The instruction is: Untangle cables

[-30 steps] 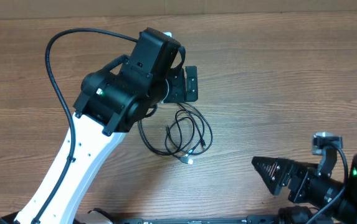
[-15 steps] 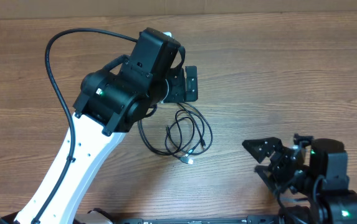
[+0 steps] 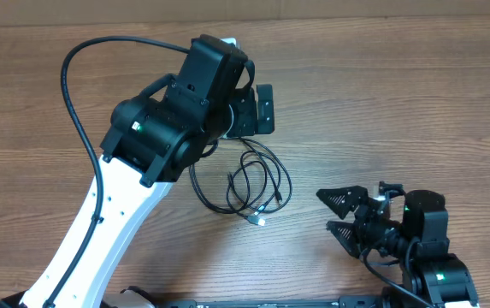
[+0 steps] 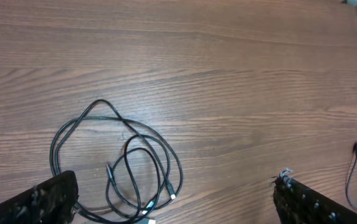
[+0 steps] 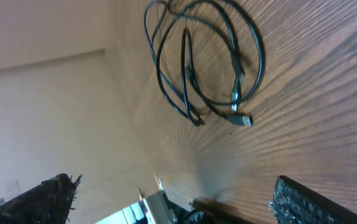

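Note:
The cables (image 3: 250,178) lie in one tangled coil of thin black loops on the wooden table, with small plugs at the coil's near side. My left gripper (image 3: 260,113) hangs open just beyond the coil's far end. In the left wrist view the cables (image 4: 130,151) sit at lower left, near the left finger of the left gripper (image 4: 178,202). My right gripper (image 3: 330,211) is open low at the right, its tips pointing left at the coil and a short gap from it. The right wrist view shows the cables (image 5: 203,62) ahead of the right gripper (image 5: 175,199). Neither holds anything.
A thick black arm cable (image 3: 69,94) arcs over the table's left side from the left arm. Another dark cord (image 4: 352,180) lies near the right edge. A cardboard wall (image 3: 356,8) borders the far side.
The right arm has swung round and moved left, bringing its open jaws closer to the coil. The left arm and the cables have stayed almost still.

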`<action>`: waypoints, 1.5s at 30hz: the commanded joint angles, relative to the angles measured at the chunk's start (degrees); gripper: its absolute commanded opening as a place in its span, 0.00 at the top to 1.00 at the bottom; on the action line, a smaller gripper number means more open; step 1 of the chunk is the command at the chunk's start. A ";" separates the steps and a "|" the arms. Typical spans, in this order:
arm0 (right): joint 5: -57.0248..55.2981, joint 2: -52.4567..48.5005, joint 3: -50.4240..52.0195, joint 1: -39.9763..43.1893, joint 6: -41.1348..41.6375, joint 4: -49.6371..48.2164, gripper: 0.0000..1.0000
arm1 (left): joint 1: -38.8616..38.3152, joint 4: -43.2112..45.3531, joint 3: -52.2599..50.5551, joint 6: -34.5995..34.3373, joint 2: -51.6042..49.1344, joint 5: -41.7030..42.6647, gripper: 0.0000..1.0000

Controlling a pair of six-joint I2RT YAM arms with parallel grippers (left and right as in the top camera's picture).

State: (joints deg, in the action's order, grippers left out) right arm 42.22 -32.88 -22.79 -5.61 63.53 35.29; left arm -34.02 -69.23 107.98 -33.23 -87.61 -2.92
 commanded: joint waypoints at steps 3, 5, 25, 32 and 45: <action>-1.70 0.24 0.90 -3.52 0.98 -0.33 0.00 | 0.24 -1.03 0.20 6.60 0.15 -6.25 0.01; -2.10 0.24 0.92 -4.52 0.94 -0.31 0.00 | 1.14 -4.00 0.28 9.22 1.18 -8.76 0.01; -11.34 0.24 0.94 -11.52 -8.76 -1.62 0.00 | 13.11 -25.27 -2.69 2.14 14.49 -14.67 0.00; -11.58 0.24 0.94 -11.54 -8.74 -1.66 0.00 | 13.11 -21.35 -15.41 -1.09 21.88 -18.12 0.01; -9.46 -4.00 0.90 -11.54 -11.39 -10.45 0.09 | 13.11 -19.21 -23.52 -2.14 19.74 -18.01 0.00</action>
State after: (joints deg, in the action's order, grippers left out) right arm 30.59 -34.68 -22.28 -16.93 53.01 26.70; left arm -21.23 -88.33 84.86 -34.41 -66.11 -19.59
